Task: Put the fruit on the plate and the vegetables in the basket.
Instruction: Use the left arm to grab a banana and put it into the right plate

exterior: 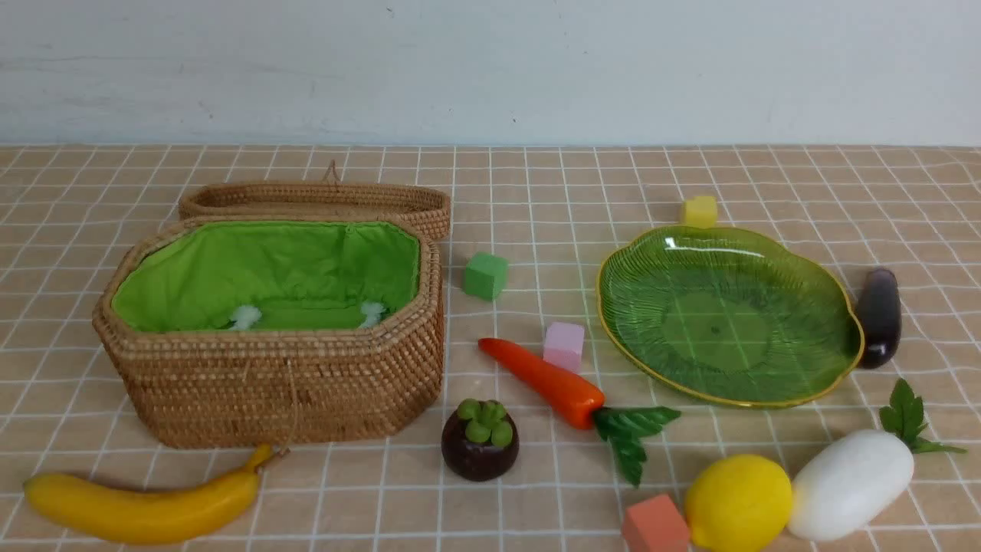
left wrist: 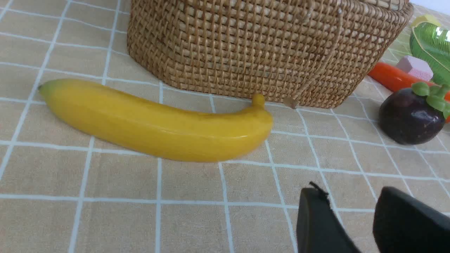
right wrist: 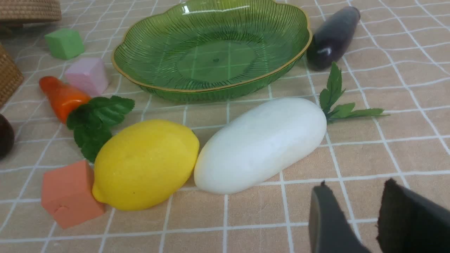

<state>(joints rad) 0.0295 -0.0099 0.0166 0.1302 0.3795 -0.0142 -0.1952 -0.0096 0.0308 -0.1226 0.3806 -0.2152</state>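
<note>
On the left side, the yellow banana lies on the cloth in front of the wicker basket, with its stem end close to the hanging string. The left gripper is open and has nothing between its fingers. I think the first step is now to begin the sorting. For the banana, it would be good to hold it across the middle of its body and lift straight up, so that the string is not pulled.

Next to the basket stands the mangosteen, its leafy cap up; it is better to grip its round sides, not the leaves. Then comes the carrot, just beside the pink cube. The fingers should take the orange body and leave the cube in its place.

Further right, the lemon sits between the orange cube and the white radish, so there is little room at its sides. The right gripper is also open and empty; it could remove the radish first, and then the lemon would be easier. The plate is behind them, and the eggplant lies beside its right rim, where a careless finger could push the glass.
</note>
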